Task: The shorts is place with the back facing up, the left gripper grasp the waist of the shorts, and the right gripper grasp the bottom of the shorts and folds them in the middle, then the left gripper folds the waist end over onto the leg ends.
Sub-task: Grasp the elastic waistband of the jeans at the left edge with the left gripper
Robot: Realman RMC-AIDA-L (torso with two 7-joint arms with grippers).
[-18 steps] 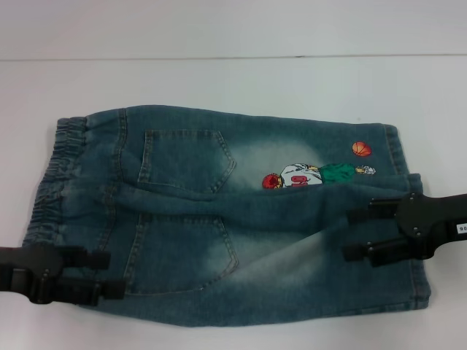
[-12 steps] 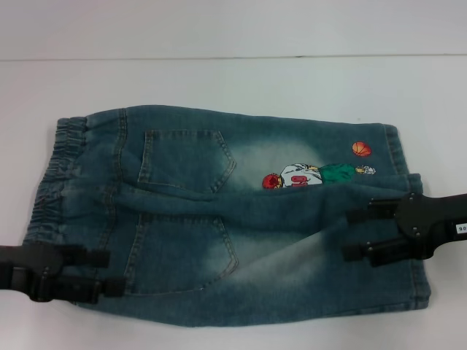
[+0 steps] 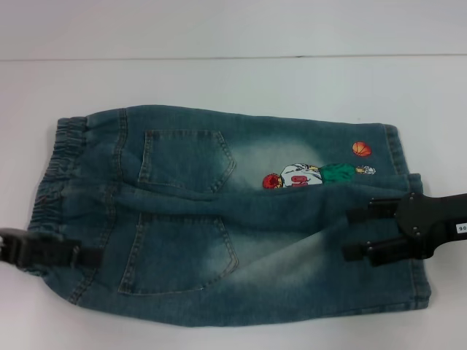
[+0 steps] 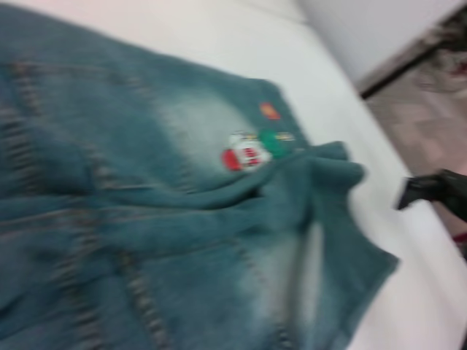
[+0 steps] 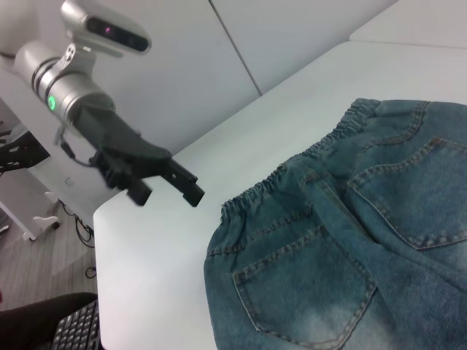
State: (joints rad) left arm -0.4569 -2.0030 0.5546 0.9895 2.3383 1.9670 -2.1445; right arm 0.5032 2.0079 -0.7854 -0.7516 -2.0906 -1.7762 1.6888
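Observation:
The blue-green denim shorts (image 3: 219, 233) lie flat on the white table, pockets up. The ruched waist of the shorts (image 3: 58, 164) is at the left and the leg ends (image 3: 419, 284) at the right. My left gripper (image 3: 98, 257) is at the near left corner of the waist, turned edge-on. The right wrist view shows this left gripper (image 5: 169, 198) open and just off the waistband (image 5: 292, 175). My right gripper (image 3: 349, 233) is open over the near leg, holding nothing. The embroidered player (image 3: 310, 175) and orange ball (image 3: 361, 149) lie near the far leg hem.
The white table (image 3: 233, 80) stretches behind the shorts, with its far edge against a pale wall. In the right wrist view the table edge (image 5: 98, 240) drops off beside the left arm, with floor and a keyboard (image 5: 76, 332) below.
The left gripper has drawn back to the left and turned, so its two fingers now show as one bar. The near waist corner is partly uncovered. The right arm has not moved.

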